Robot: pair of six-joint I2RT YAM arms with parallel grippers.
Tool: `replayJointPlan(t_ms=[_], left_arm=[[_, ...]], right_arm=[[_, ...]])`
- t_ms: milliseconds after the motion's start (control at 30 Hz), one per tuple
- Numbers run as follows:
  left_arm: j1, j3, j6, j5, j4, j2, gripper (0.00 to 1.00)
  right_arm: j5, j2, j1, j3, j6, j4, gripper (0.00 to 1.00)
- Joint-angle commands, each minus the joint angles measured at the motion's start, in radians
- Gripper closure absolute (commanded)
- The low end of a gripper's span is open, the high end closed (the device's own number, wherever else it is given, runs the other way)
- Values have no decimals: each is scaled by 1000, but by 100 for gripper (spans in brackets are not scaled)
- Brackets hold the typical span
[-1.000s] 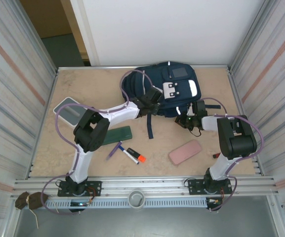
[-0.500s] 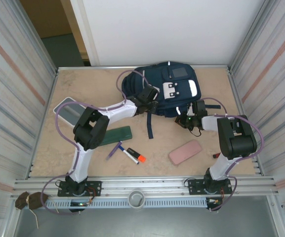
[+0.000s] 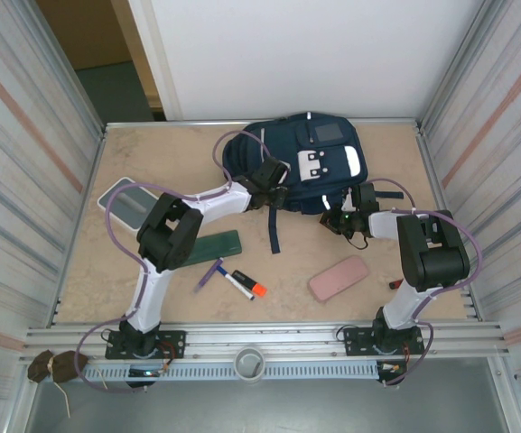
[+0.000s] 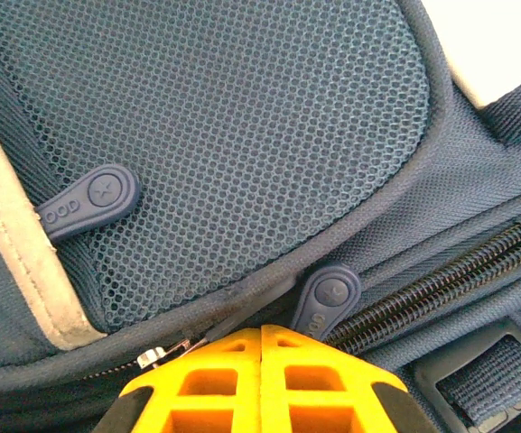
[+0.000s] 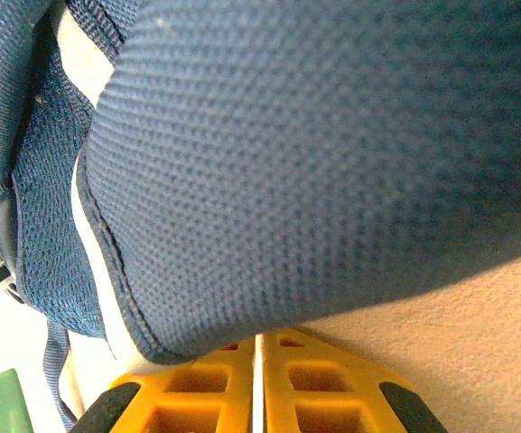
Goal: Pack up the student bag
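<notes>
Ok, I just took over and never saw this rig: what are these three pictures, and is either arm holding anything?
The overhead picture looks down on two robot arms bolted at the near edge of the table. The other two come from cameras on their wrists; the yellow fingers at the bottom are each arm's own. The navy student bag lies at the far side, both arms reaching to it. The left gripper is shut beside a zipper pull; the right gripper is shut at the bag's near edge. Whether either pinches anything, I cannot tell. Loose on the table: a green case, a purple pen, an orange-capped marker and a pink case.
</notes>
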Motion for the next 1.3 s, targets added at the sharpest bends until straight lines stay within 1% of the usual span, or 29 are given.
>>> replayJointPlan(t_ms=[0, 167, 433, 533, 733, 933, 1000, 1100, 1267], left_arm=[[3, 28, -4, 53, -13, 12, 94], [-3, 41, 27, 64, -7, 2, 87], [-31, 78, 68, 4, -25, 13, 78], [-31, 96, 79, 6, -35, 31, 73], [-31, 126, 92, 10, -55, 55, 67], [-29, 186, 102, -52, -133, 113, 66], [-29, 195, 98, -88, -154, 123, 65], [-29, 187, 95, -118, -161, 122, 63], [-28, 180, 98, -157, -170, 115, 55]], right_arm=[[-6, 3, -8, 12, -28, -36, 90], [-6, 3, -8, 8, -28, -33, 90], [-7, 10, -9, 9, -29, -31, 90], [-8, 13, -9, 11, -29, -30, 90], [-13, 19, -9, 11, -28, -26, 90], [-14, 21, -9, 12, -28, -26, 90], [-16, 23, -9, 12, -28, -26, 90], [-16, 26, -9, 11, -28, -25, 91], [-13, 29, -10, 9, -29, -22, 90]])
